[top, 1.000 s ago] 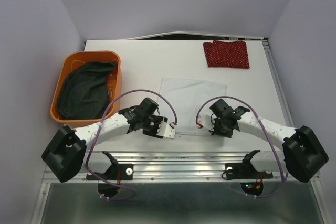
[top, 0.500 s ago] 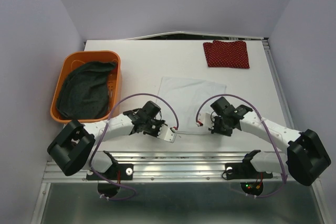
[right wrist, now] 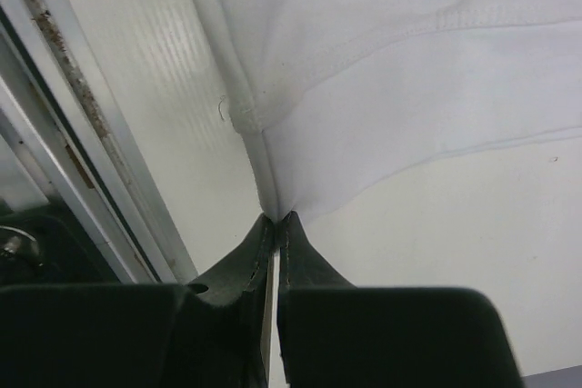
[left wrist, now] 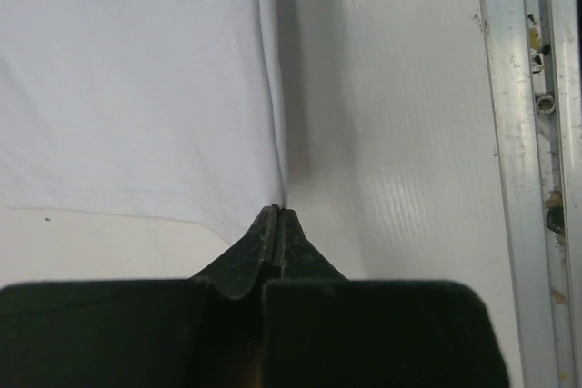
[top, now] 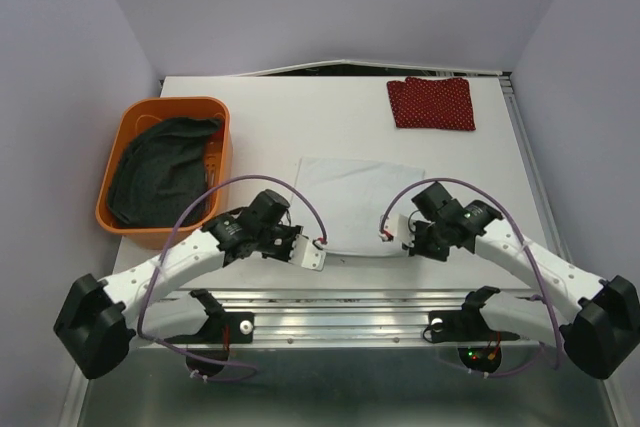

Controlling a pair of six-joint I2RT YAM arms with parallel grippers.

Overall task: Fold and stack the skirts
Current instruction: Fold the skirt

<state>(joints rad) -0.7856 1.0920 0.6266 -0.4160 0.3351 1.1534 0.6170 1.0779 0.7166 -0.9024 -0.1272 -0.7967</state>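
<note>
The left gripper (top: 320,250) and the right gripper (top: 393,238) each clench a near corner of the plain white cloth skirt (top: 360,197), spread on the white table (top: 260,127). The red white-dotted skirt (top: 431,103) lies folded at the far right, and the dark grey skirt (top: 160,172) fills the orange plastic basket (top: 175,104) at left, both well clear.

Both arms reach forward low, elbows out, left claw (left wrist: 277,217) and right claw (right wrist: 275,221) pinched tight.

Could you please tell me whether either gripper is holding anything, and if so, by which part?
Both hold the white skirt: the left gripper pinches its near left corner, the right gripper its near right corner.
</note>
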